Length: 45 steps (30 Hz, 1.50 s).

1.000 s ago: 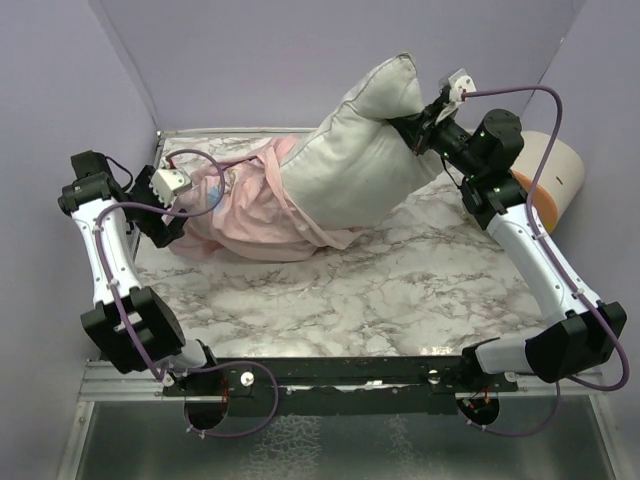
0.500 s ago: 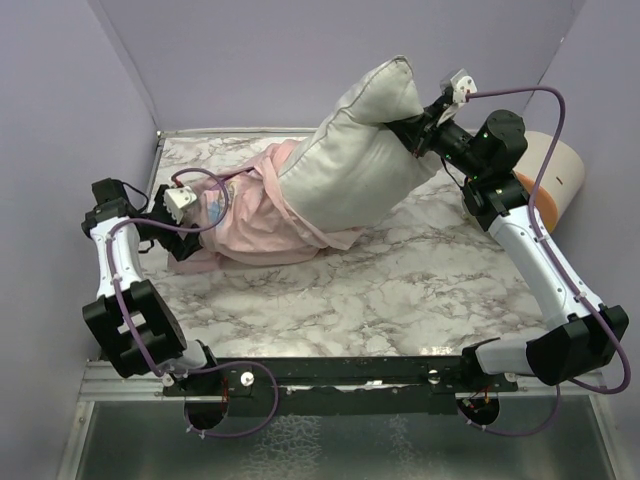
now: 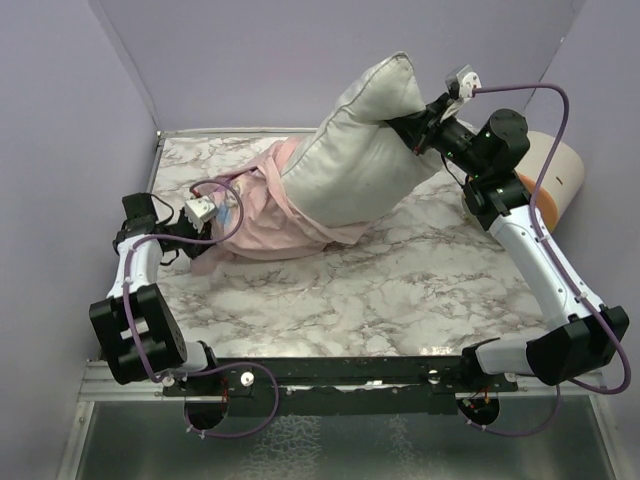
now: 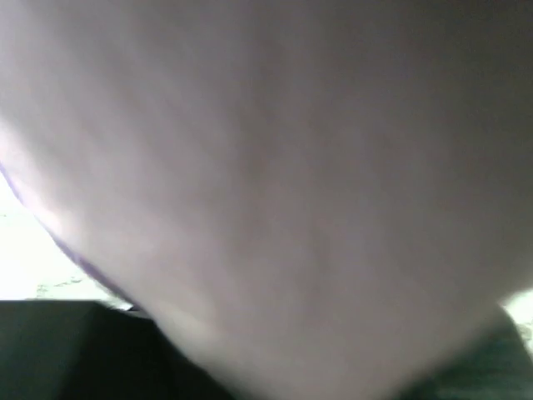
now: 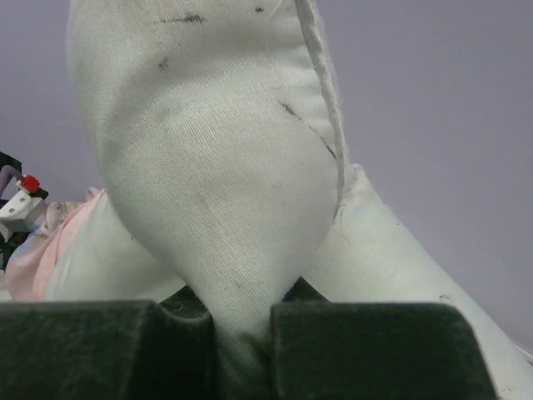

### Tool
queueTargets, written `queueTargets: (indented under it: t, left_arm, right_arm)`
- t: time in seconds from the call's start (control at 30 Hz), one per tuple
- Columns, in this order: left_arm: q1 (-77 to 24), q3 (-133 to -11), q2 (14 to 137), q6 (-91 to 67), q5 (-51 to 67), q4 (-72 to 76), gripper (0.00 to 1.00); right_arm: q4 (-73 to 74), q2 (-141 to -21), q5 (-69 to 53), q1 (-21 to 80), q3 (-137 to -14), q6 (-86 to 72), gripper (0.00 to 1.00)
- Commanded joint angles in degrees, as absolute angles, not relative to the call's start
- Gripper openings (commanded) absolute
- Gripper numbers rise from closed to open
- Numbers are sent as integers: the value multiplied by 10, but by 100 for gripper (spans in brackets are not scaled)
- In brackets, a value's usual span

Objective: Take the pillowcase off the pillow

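Observation:
The plump white pillow (image 3: 355, 160) stands tilted up, its top right corner pinched by my right gripper (image 3: 408, 128). In the right wrist view the pillow (image 5: 216, 167) narrows into the shut jaws of that gripper (image 5: 243, 350). The pale pink pillowcase (image 3: 265, 215) is bunched around the pillow's lower left end on the table. My left gripper (image 3: 222, 218) is pushed into the pillowcase's left end, its jaws against the cloth. Blurred pink pillowcase fabric (image 4: 291, 183) fills the left wrist view. A bit of pillowcase (image 5: 50, 242) shows at the right wrist view's left edge.
A cream-and-orange cylinder (image 3: 550, 175) stands at the right, behind my right arm. Purple walls close the back and both sides. The marble table (image 3: 400, 290) stretches toward the arm bases.
My left arm swung nearer and rightward, driving its gripper into the pillowcase's left end. The fabric there has bunched a little. My right gripper and the pillow have held still.

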State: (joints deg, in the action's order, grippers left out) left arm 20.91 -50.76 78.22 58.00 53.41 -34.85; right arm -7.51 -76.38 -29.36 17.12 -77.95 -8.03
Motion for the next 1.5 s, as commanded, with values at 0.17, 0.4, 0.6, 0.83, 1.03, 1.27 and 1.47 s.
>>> queueTargets:
  t: [0.17, 0.4, 0.6, 0.83, 1.03, 1.27, 1.47]
  left_arm:
    - [248, -524, 769, 440, 470, -183, 0]
    - [360, -560, 774, 521, 418, -214, 0]
    - [469, -624, 819, 553, 403, -233, 0]
    - [527, -632, 822, 585, 384, -207, 0]
    - [531, -622, 818, 582, 350, -172, 0]
    - [530, -593, 825, 602, 279, -94, 0]
    - [530, -595, 854, 611, 230, -64, 0]
  right_arm:
    - [-146, -741, -235, 160, -844, -149, 1]
    - [-194, -741, -161, 149, -900, -189, 1]
    - [-206, -747, -108, 140, -959, -202, 1]
    - [-215, -734, -13, 134, -974, -208, 1]
    - [-219, -719, 62, 133, -972, -181, 1]
    - [-245, -711, 154, 132, -1000, -63, 1]
    - [-261, -714, 202, 132, -1041, 3, 1]
